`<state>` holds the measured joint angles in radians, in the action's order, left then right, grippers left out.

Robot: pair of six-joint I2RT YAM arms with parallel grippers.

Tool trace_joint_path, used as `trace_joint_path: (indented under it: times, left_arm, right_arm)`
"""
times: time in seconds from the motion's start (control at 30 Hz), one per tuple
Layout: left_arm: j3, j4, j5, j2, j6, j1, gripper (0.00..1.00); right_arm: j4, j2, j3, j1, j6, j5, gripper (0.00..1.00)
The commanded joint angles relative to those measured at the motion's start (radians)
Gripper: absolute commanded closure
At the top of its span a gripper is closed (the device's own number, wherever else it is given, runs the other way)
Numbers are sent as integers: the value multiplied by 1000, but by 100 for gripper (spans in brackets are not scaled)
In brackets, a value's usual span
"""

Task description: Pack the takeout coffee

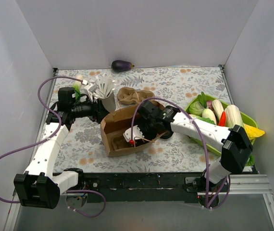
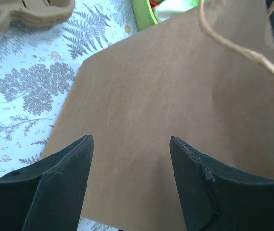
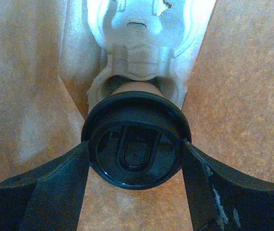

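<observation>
A brown paper bag (image 1: 120,126) stands upright in the middle of the table, mouth open. My right gripper (image 1: 139,131) reaches into it. In the right wrist view my right gripper (image 3: 135,144) is shut on the black lid (image 3: 134,149) of the takeout coffee cup, whose tan wall (image 3: 132,87) just shows. The cup sits in a pale moulded carrier (image 3: 142,43) inside the bag. My left gripper (image 1: 100,113) is at the bag's left edge. In its wrist view it (image 2: 131,139) is open, with the bag's flat side (image 2: 175,96) just beyond its fingers.
A grey cup of white sticks (image 1: 107,96) and a stack of brown cardboard carriers (image 1: 134,95) stand behind the bag. A green basket (image 1: 248,117) of vegetables is at the right. An eggplant (image 1: 121,65) lies by the back wall. The bag's twine handle (image 2: 233,45) hangs loose.
</observation>
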<state>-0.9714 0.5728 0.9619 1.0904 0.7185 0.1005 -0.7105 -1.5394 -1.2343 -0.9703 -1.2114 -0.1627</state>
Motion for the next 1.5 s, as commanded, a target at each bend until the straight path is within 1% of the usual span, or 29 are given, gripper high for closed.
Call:
trace_joint_path:
  times: [0.0, 0.17, 0.2, 0.3, 0.5, 0.63, 1.0, 1.2, 1.23, 1.27, 1.33, 1.37, 1.47]
  left_arm:
    - [-101, 12, -29, 12, 24, -24, 35]
    - [-177, 36, -37, 43, 42, -47, 35]
    - [-188, 36, -38, 45, 50, -57, 34]
    - [-230, 42, -40, 49, 56, -79, 34]
    - [-291, 58, -49, 49, 55, -99, 34]
    - [-316, 70, -63, 40, 59, -99, 34]
    - [-382, 140, -74, 28, 33, -99, 33]
    - [-409, 147, -87, 17, 27, -99, 32]
    - [-411, 147, -89, 17, 24, -99, 32]
    - [-415, 147, -91, 16, 22, -99, 32]
    - [-417, 147, -92, 16, 16, -99, 32]
    - [-418, 150, -95, 13, 15, -99, 32]
    - [-420, 153, -92, 6, 7, -99, 31]
  right_arm:
    - [-147, -86, -85, 30, -109, -50, 99]
    - [-276, -171, -183, 39, -148, -55, 99]
    - [-329, -185, -212, 39, -154, -58, 99]
    - [-414, -225, -269, 45, -162, -69, 99]
    - [-491, -294, -338, 58, -157, -81, 99]
    - [-462, -311, -324, 67, -145, -84, 99]
    - [-379, -304, -182, 76, -134, -78, 99]
    - [-357, -289, -201, 74, -116, -63, 99]
    - [-351, -278, -215, 74, -114, -60, 95]
    - [-349, -275, -220, 74, -111, -57, 89]
    - [-346, -263, -235, 74, -103, -46, 82]
    - [-346, -261, -238, 74, -100, -41, 76]
    - [-342, -246, -252, 74, -79, -29, 65]
